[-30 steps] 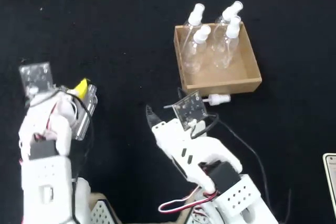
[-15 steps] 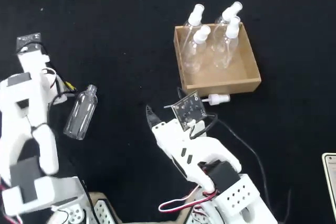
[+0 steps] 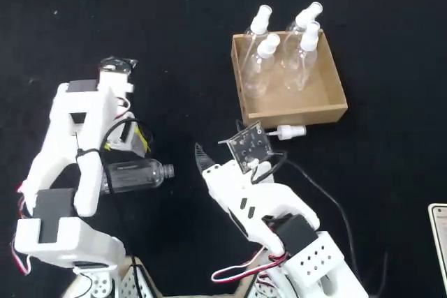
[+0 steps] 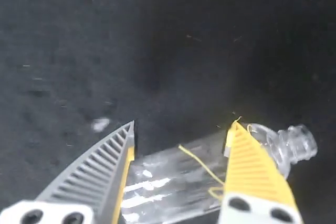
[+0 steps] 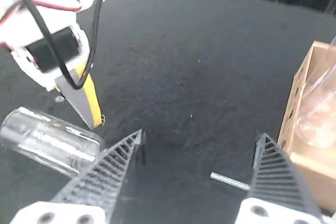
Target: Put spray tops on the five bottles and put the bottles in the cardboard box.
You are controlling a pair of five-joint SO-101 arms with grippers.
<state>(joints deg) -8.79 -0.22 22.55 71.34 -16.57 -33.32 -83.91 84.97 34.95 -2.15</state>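
Note:
A clear uncapped bottle [image 3: 136,174] lies flat on the black table, neck pointing toward the middle. My left gripper [image 4: 182,125] is open just above it, and the bottle [image 4: 178,179] runs across under both fingertips. In the right wrist view the left arm's yellow finger [image 5: 89,100] is close to the bottle [image 5: 47,140]. My right gripper [image 5: 199,140] stands open over bare table, a little toward the box from the bottle's neck. A loose white spray top [image 3: 290,131] lies at the near wall of the cardboard box [image 3: 293,113], which holds several capped bottles [image 3: 260,61].
The box corner [image 5: 299,114] is close beside my right gripper, and the spray top's thin tube [image 5: 228,181] lies just ahead of one finger. The right arm's cable trails back across the table. A white object [image 3: 438,221] sits at the right edge.
The left arm swung from the far left to over the bottle. The bottle turned from slanted to flat, shifting toward the middle and nearer the front. The right arm stayed still.

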